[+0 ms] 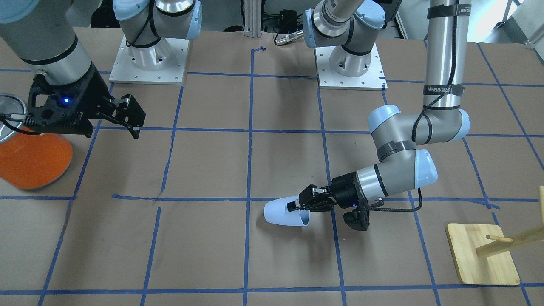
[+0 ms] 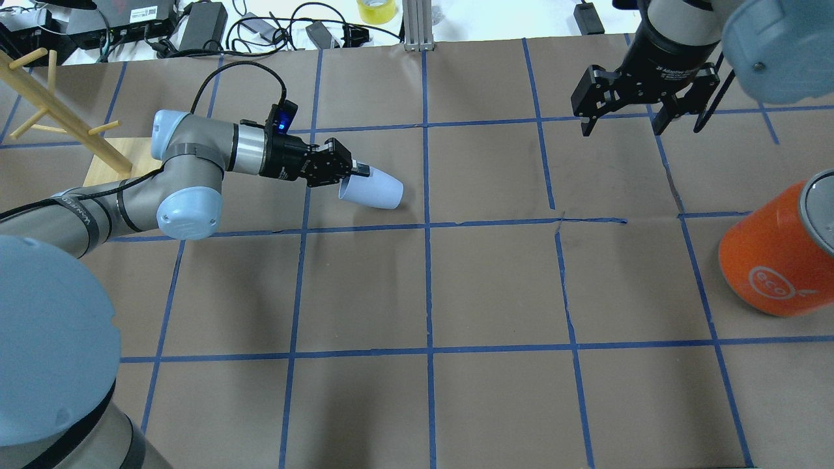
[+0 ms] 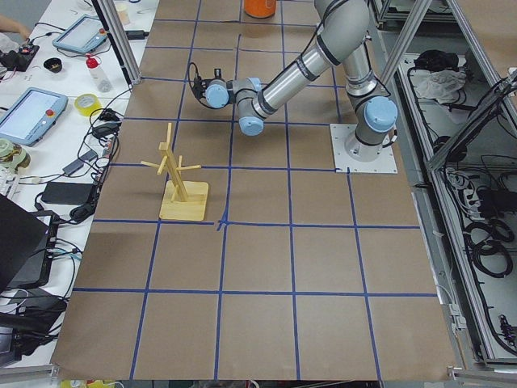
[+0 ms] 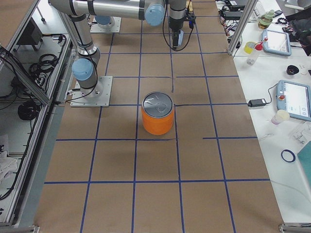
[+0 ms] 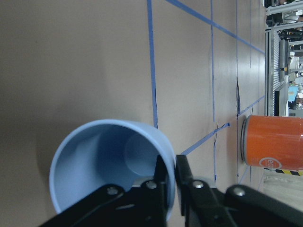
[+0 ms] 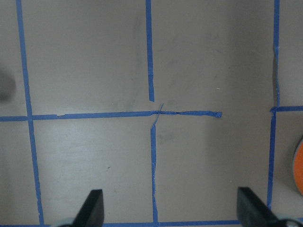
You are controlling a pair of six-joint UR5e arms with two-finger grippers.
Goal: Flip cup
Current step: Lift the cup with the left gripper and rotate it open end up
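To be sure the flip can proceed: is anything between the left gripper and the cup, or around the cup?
Nothing visible. The left gripper pinches the cup at its rim, one finger inside, one outside. The orange can and the wooden rack stand well away from it.

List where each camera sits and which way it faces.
Front-facing: across the table, facing both bases; left end effector pinches cup, right end effector open.
Overhead: behind the shoulders, looking forward and down; both arms.
Exterior left: table's end, looking along it; left arm, wooden rack.
Exterior right: opposite end; orange can near, right base at left.
Left wrist: along its end effector into the cup's mouth.
Right wrist: straight down on the table; its fingertips and the orange can's edge.
Shared: left wrist and exterior right both show the orange can.
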